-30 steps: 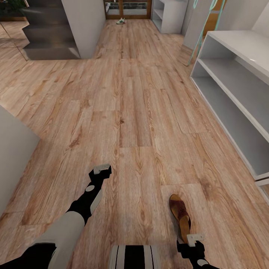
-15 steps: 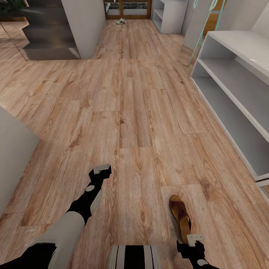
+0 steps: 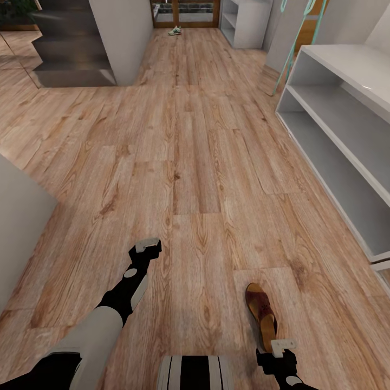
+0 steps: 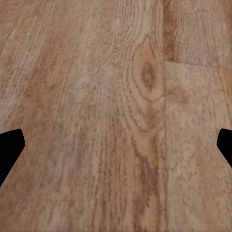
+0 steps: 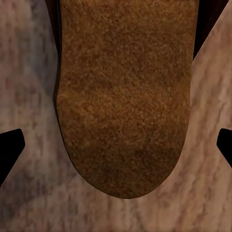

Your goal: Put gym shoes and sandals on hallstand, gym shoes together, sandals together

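One brown sandal (image 3: 261, 310) lies on the wood-plank corridor floor (image 3: 195, 162), close in front of me. My right gripper (image 3: 283, 346) hovers just over its heel end. In the right wrist view the sandal's heel (image 5: 123, 96) lies between the wide-apart fingertips (image 5: 10, 147), so the gripper (image 5: 116, 150) is open and grips nothing. My left gripper (image 3: 147, 247) hangs open over bare floor (image 4: 116, 96). One white gym shoe (image 3: 175, 31) sits far down the corridor. The white-grey hallstand (image 3: 346, 124) stands along the right, its shelves bare.
A narrower white shelf unit (image 3: 245, 21) stands at the far end beside a wooden door (image 3: 184, 13). Dark stairs (image 3: 65, 54) and a white pillar (image 3: 122, 38) are at the far left. A grey wall edge (image 3: 16, 227) juts in at the near left.
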Available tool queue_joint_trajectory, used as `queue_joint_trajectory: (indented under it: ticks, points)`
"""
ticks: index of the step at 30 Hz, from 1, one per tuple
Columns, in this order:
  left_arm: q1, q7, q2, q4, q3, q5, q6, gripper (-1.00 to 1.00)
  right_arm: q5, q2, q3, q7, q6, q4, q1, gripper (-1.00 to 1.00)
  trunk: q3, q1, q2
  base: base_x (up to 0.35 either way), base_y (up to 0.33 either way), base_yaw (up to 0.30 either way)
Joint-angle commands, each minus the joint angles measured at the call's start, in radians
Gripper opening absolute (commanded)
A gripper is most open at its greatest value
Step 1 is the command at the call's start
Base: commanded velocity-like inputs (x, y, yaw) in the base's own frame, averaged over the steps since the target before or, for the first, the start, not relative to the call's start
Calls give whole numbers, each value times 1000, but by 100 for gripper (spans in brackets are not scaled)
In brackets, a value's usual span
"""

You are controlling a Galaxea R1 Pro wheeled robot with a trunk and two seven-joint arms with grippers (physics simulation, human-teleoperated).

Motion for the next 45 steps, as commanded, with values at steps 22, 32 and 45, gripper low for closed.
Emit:
queue_joint_trajectory:
  ticks: [22, 32, 45]
  points:
    - [0, -1, -1, 1, 2, 6, -4, 100, 9, 0, 1, -7, -5, 4, -2, 100, -1, 0, 0, 0, 0, 0]
    - [0, -1, -1, 1, 2, 6, -4, 100, 9, -1, 1, -7, -5, 4, -1, -100, -1, 0, 0, 0, 0, 0]
    - [0, -1, -1, 1, 2, 6, -4, 100, 9, -1, 1, -7, -5, 4, -1, -100, -1, 0, 0, 0, 0, 0]
